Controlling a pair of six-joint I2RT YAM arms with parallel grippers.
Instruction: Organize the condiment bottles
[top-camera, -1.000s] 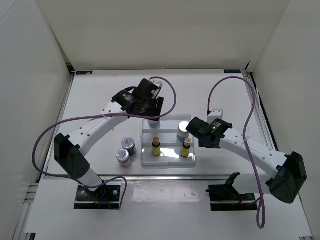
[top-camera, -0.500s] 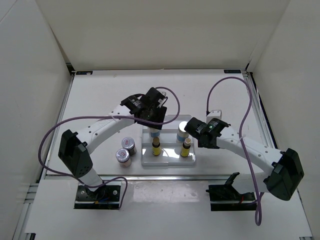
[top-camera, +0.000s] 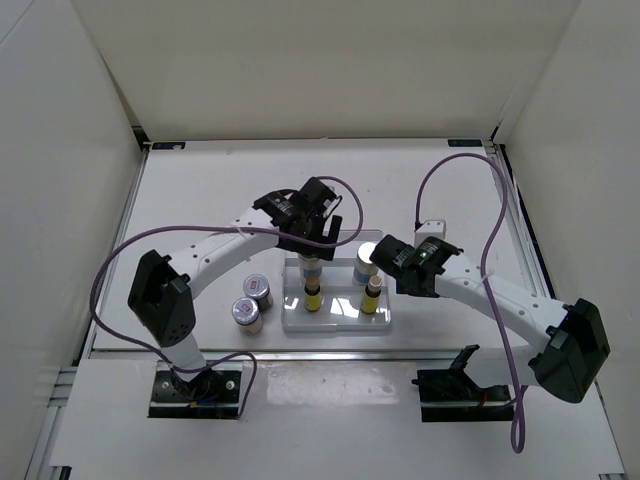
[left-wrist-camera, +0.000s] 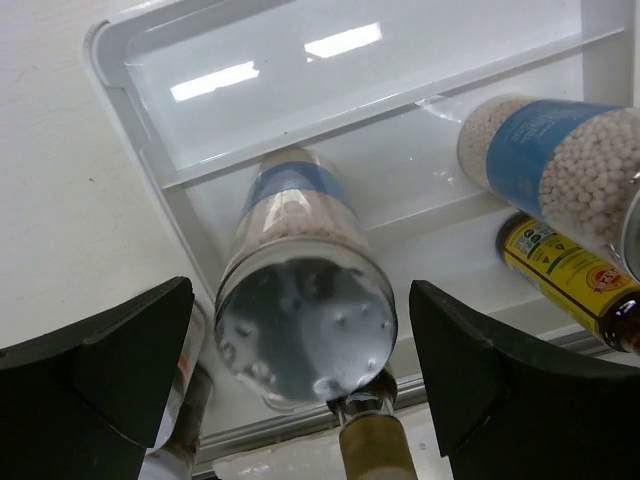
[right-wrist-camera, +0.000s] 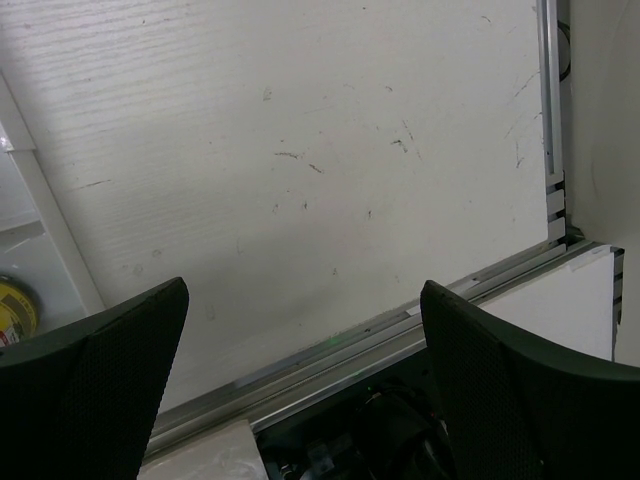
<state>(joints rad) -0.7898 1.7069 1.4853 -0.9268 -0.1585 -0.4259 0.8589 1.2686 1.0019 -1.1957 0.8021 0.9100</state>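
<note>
A white tray (top-camera: 345, 318) sits on the table (top-camera: 200, 200), close to the near edge and about halfway between the left and right edges. It has steps, like little stairs.

The left gripper (top-camera: 312, 240) hangs over the left part of the tray. Its fingers (left-wrist-camera: 100, 380) are spread wide. Between them stands the first jar (left-wrist-camera: 305, 330), a white shaker jar with a shiny silver lid and a blue label. It looks as if the fingers do not touch it, but the gaps on each side are thin. The jar stands upright on the middle step.

The second jar (top-camera: 365, 264) stands on the same step, more toward the right edge of the table. It has a blue label too, and small white balls show inside it.

On the front step, the one nearest the near edge, stand two slim bottles with tan caps. The left yellow bottle (top-camera: 313, 296) is just in front of the first jar. The right yellow bottle (top-camera: 372, 296) is just in front of the second jar.

Two loose jars stand on the table, just beside the tray on the side of the left edge. The far loose jar (top-camera: 259, 290) and the near loose jar (top-camera: 245, 313) are close together.

The right gripper (top-camera: 388, 256) is by the right side of the tray. Its fingers are spread wide too, and nothing is between them. Its camera shows bare table below, with scratches on it.
</note>
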